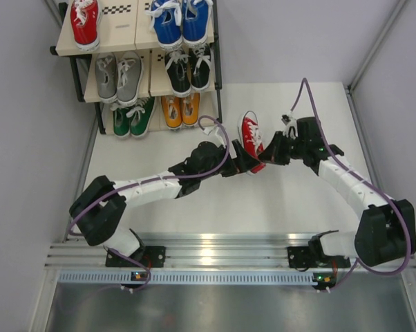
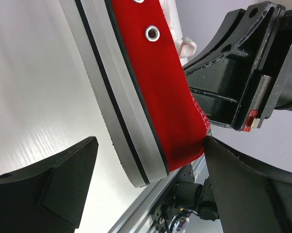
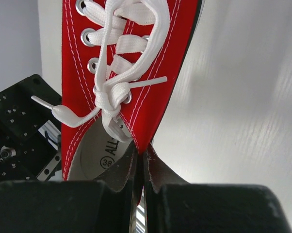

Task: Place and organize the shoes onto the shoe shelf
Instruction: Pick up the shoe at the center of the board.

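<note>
Shoe: the red sneaker is held up above mid-bench, right of the shoe shelf and apart from it. Its laces face up and its toe points away from the arm bases.
Right arm: the right gripper is pinched narrow on the canvas wall at the shoe's opening, one finger inside the collar and one outside.
Left arm: the left gripper is wide and straddles the heel end. There is a gap on the sole side; the other finger is at or touching the red canvas. It is not clamped.
Shelf: the top tier holds the shelved red shoe at left and the blue pair at right, with a bare slot between them. The lower tiers look full.
Step (judgement): handover to the left arm, which is nearer the shelf.
Method (judgement): close the left gripper squarely across the heel before the right one lets go. Keep the loose laces out of the jaws. Carry the shoe heel-first into the slot, parallel to its mate.
</note>
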Action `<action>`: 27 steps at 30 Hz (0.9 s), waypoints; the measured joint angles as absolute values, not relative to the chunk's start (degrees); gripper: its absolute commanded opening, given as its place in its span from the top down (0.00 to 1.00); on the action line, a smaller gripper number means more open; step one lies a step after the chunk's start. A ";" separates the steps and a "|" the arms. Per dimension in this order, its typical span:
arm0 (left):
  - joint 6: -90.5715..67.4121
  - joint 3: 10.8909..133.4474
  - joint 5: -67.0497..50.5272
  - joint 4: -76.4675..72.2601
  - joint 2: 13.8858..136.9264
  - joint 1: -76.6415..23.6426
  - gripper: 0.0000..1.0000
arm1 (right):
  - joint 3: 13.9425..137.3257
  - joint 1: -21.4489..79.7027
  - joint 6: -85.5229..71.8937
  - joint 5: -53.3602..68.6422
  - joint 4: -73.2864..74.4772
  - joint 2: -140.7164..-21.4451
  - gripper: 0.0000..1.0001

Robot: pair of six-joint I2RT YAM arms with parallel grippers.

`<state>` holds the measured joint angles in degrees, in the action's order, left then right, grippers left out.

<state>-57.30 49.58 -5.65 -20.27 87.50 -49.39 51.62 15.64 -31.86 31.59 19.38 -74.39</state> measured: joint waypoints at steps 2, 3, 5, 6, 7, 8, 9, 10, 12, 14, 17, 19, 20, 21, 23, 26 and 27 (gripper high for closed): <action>-57.10 49.82 -5.02 -20.60 87.50 -49.45 0.20 | 51.31 15.66 -32.42 31.83 18.57 -73.95 1.00; -57.08 49.93 -4.84 -20.82 87.50 -49.45 0.26 | 51.31 15.66 -32.62 31.90 18.41 -73.84 1.00; -56.49 50.30 -4.64 -21.61 87.50 -49.52 0.57 | 51.29 15.66 -32.82 32.01 18.33 -73.69 1.00; -56.40 50.35 -3.92 -21.34 87.53 -49.54 0.67 | 51.29 15.66 -33.01 32.18 18.20 -73.54 1.00; -56.16 50.35 -2.81 -20.29 87.77 -49.45 0.76 | 51.29 15.64 -33.17 32.71 18.09 -73.14 1.00; -56.27 50.35 -2.26 -20.05 88.36 -49.04 0.82 | 51.29 15.73 -33.04 32.67 18.00 -72.75 1.00; -56.10 50.35 -2.07 -20.60 88.75 -48.71 0.95 | 51.29 15.81 -32.93 32.64 17.85 -72.47 1.00; -55.81 50.37 -2.07 -20.97 88.79 -48.62 0.99 | 51.29 15.81 -32.53 32.64 17.52 -72.27 1.00; -55.35 50.35 -2.00 -20.91 88.62 -48.75 1.00 | 51.29 15.81 -31.83 32.62 17.37 -72.25 0.98; -54.68 50.19 -2.04 -20.99 88.44 -48.75 1.00 | 51.29 15.86 -29.74 32.67 17.61 -72.16 0.87; -53.45 47.81 -2.39 -21.12 86.13 -48.66 1.00 | 51.48 16.29 -24.60 34.13 18.87 -71.70 0.55; -52.66 44.64 -3.55 -20.58 83.02 -48.14 1.00 | 52.42 16.32 -18.63 36.34 20.99 -71.09 0.38; -52.36 42.72 -4.19 -20.27 81.03 -47.83 1.00 | 53.56 16.19 -14.52 37.93 22.57 -70.85 0.26; -52.18 40.51 -5.26 -19.84 78.56 -47.29 1.00 | 54.94 15.73 -10.39 40.14 24.38 -70.65 0.20; -51.96 36.69 -7.25 -19.66 74.13 -45.87 1.00 | 56.99 14.63 -3.66 45.10 27.03 -70.11 0.10; -51.59 30.89 -12.78 -20.05 66.39 -42.28 1.00 | 57.36 11.77 0.82 51.42 27.99 -68.18 0.01; -51.53 29.32 -14.81 -20.51 64.25 -41.10 1.00 | 56.90 10.85 0.89 53.04 27.27 -67.57 0.00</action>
